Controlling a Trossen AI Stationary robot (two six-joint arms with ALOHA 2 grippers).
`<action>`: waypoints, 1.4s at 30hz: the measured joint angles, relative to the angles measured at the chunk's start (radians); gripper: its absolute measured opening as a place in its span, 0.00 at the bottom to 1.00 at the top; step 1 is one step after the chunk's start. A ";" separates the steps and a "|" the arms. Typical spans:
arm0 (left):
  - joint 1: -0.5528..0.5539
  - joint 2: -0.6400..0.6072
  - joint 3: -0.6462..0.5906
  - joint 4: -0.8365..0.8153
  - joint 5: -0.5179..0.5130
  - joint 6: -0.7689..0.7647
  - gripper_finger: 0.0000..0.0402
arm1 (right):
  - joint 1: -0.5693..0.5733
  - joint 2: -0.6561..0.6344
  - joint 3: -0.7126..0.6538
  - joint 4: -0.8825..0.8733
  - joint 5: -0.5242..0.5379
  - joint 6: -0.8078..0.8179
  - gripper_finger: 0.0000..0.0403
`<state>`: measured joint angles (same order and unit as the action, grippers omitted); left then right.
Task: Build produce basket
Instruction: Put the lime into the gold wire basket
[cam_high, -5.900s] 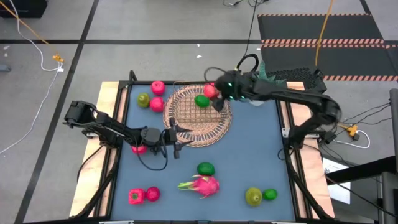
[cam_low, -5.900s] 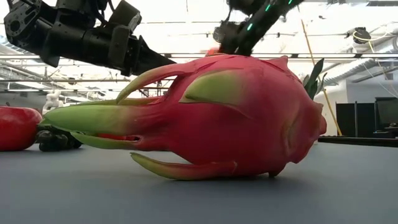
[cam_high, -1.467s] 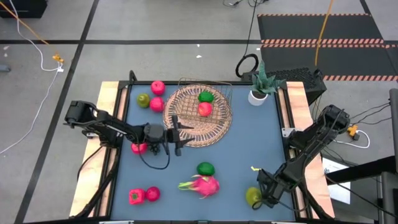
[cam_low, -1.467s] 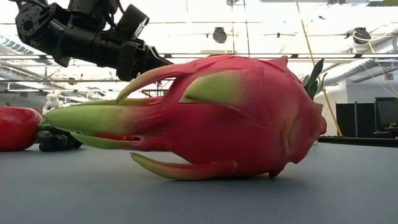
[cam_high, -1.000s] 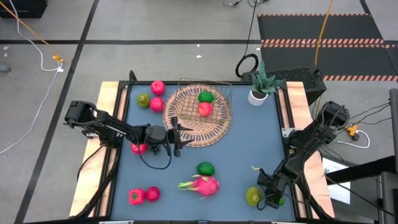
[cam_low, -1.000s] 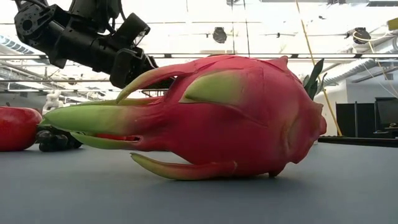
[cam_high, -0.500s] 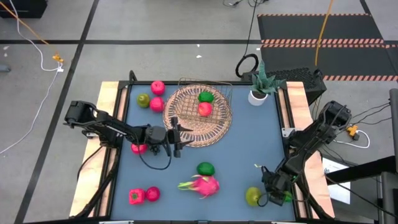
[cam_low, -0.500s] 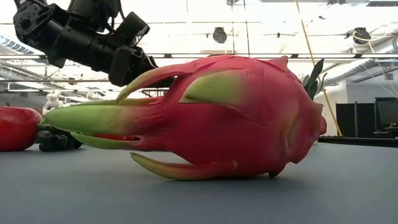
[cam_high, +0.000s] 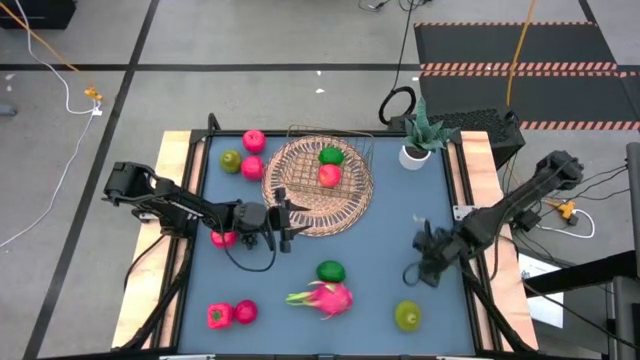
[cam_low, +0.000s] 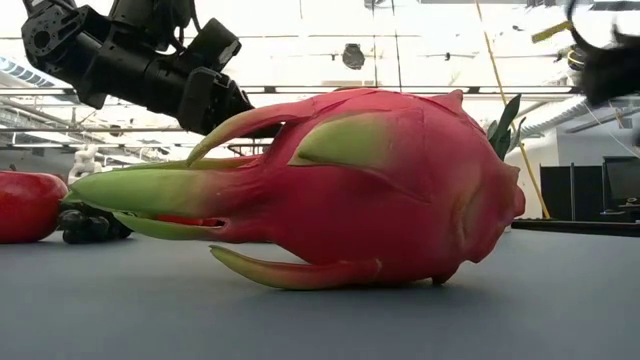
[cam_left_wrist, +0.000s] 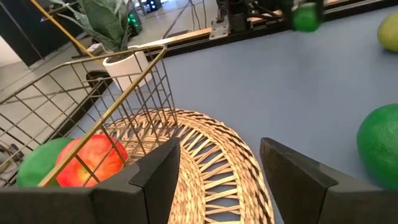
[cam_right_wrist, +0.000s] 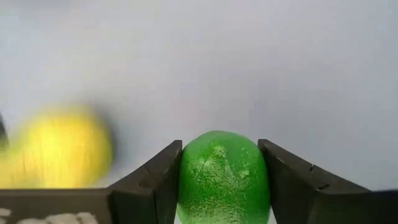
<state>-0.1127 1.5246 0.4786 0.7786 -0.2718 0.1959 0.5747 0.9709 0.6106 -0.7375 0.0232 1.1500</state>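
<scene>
The round wicker basket (cam_high: 318, 186) with its thin wire frame holds a green fruit (cam_high: 330, 156) and a red apple (cam_high: 328, 176). My right gripper (cam_high: 418, 265) is over the table's right side, shut on a small green lime (cam_right_wrist: 222, 174); the lime also shows far off in the left wrist view (cam_left_wrist: 305, 17). My left gripper (cam_high: 285, 222) is open and empty at the basket's near-left rim (cam_left_wrist: 211, 155). The pink dragon fruit (cam_high: 322, 297) lies on its side near the front edge and fills the low view (cam_low: 330, 190). My right gripper pinches the lime between its two fingers, one on each opposite side (cam_right_wrist: 186, 180). The fingers slant down toward the table. The lime is lifted clear of the table.
Loose produce lies on the blue mat: a yellow-green fruit (cam_high: 407, 316) near right, a green one (cam_high: 330, 271) beside the dragon fruit, two pink-red ones (cam_high: 232, 314) near left, three at far left (cam_high: 244, 155), one (cam_high: 224, 238) under my left arm. A potted plant (cam_high: 415, 150) stands far right.
My right gripper has risen from the near right corner and gone toward the far edge, carrying the green lime up off the mat. The yellow-green fruit stays where it was. My left arm has kept still.
</scene>
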 joint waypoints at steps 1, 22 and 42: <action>0.000 0.000 0.000 0.003 0.000 0.000 0.56 | -0.035 -0.028 0.000 0.010 0.054 -0.027 0.45; 0.008 -0.001 0.000 0.082 -0.001 -0.029 0.56 | -0.664 0.158 0.338 0.443 0.216 -0.875 0.45; 0.008 -0.001 0.000 0.004 0.000 -0.173 0.56 | -1.003 0.611 0.640 0.346 0.156 -1.062 0.45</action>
<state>-0.1051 1.5238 0.4786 0.7824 -0.2714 0.0227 -0.4283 1.5823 1.2503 -0.3914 0.1791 0.0884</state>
